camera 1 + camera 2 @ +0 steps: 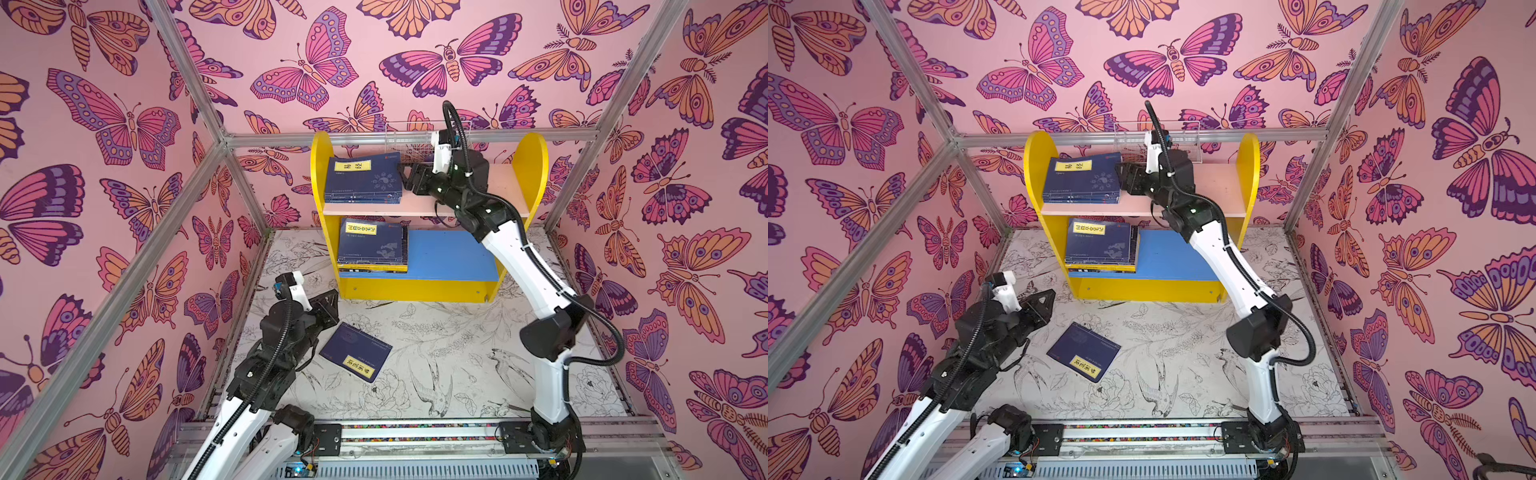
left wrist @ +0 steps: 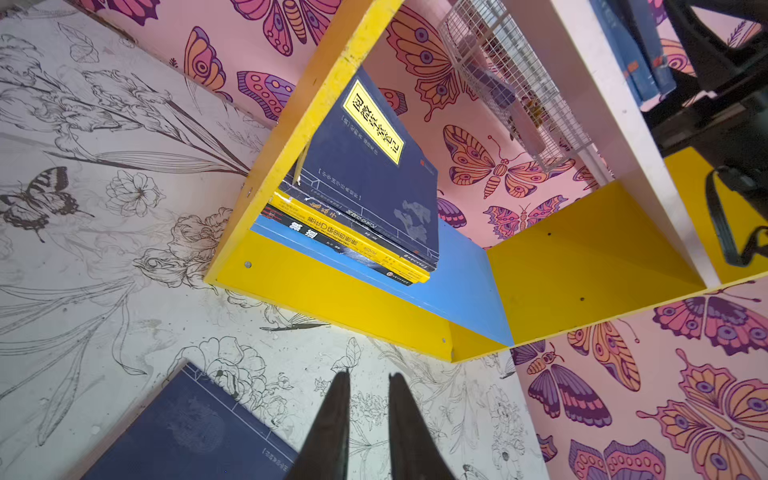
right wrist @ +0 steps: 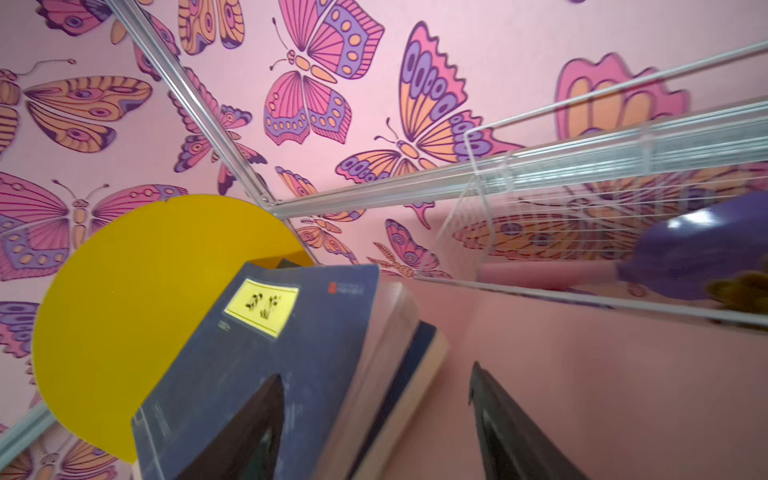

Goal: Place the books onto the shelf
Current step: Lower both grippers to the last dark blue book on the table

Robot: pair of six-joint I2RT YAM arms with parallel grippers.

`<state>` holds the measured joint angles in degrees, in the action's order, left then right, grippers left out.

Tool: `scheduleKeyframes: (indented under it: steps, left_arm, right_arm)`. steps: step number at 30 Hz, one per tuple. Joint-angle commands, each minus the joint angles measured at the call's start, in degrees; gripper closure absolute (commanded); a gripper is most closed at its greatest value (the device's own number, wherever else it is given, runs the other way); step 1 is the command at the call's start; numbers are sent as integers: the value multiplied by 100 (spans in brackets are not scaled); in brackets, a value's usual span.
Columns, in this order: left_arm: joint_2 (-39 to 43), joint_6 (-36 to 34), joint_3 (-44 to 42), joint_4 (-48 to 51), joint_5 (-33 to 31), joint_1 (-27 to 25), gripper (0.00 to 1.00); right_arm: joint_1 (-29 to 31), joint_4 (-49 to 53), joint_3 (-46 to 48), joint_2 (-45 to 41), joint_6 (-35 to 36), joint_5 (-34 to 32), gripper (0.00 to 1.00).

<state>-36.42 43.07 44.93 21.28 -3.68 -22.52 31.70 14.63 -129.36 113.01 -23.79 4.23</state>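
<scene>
We see the right gripper (image 3: 376,419) with its jaws spread wide, up on the pale pink upper board (image 1: 505,187). One finger (image 3: 249,424) lies over the cover of the top navy book (image 3: 257,357) of the upper stack (image 1: 363,178); the other finger (image 3: 507,428) stands over bare pink board. Whether the first finger touches the cover we cannot tell, and nothing is clamped between the two. The stack sits at the left end of that board, hard by the yellow side panel (image 1: 321,166), with its right edge toward the gripper. From there to the other yellow panel (image 1: 534,166) the board is bare, apart from the arm over it. Behind the shelf (image 1: 1142,289) hangs a white wire basket (image 3: 582,199), its lower rim close above the back of the board.

The left gripper (image 2: 368,415) hangs above the table (image 1: 457,353), jaws parted by a narrow gap and holding nothing. A loose navy book (image 1: 356,356) lies flat on the table just beside it, turned askew, with open table all round it. Ahead of the gripper stands the shelf's yellow front edge. On the blue lower board (image 1: 449,257) we see a second stack (image 1: 372,245) pushed to the left end, a navy book on top with yellow and black spines under it; the right half of that board is free
</scene>
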Motion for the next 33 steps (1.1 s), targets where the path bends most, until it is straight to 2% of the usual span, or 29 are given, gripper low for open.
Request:
scheduleKeyframes:
  steps: [1,4,7,9,12,13,15,19,24,33]
  left_arm:
    - [-13,-104,-193,97,-37,-15,74]
    - [-49,-59,-376,303,-203,-15,69]
    - [-40,143,-662,512,-396,-9,67]
    - [-27,302,-880,690,-511,0,65]
    - [-91,564,-1195,933,-680,19,59]
    - [-154,675,-1311,965,-708,36,58]
    - [-324,933,-1518,974,-696,63,54]
    - [-807,1431,-1872,983,-604,81,52]
    - [-1226,1690,-2161,1106,-364,91,52]
    - [-1082,1386,-2235,1487,-378,191,53]
  right_arm:
    - [103,-189,965,-971,1030,-578,28]
    - [443,-231,2369,-1983,1675,-308,28]
    - [1019,209,3616,-2816,2355,-29,27]
    - [1306,508,4370,-3143,2281,394,27]
    - [1632,380,5656,-3312,1629,1131,27]
    - [1807,304,5995,-3267,1629,1202,27]
    - [2222,216,6450,-3022,1766,904,27]
    - [2595,234,6404,-1916,1906,1126,26]
    - [2587,771,5489,-718,2238,1300,25]
    - [2240,736,4641,501,1738,1780,24]
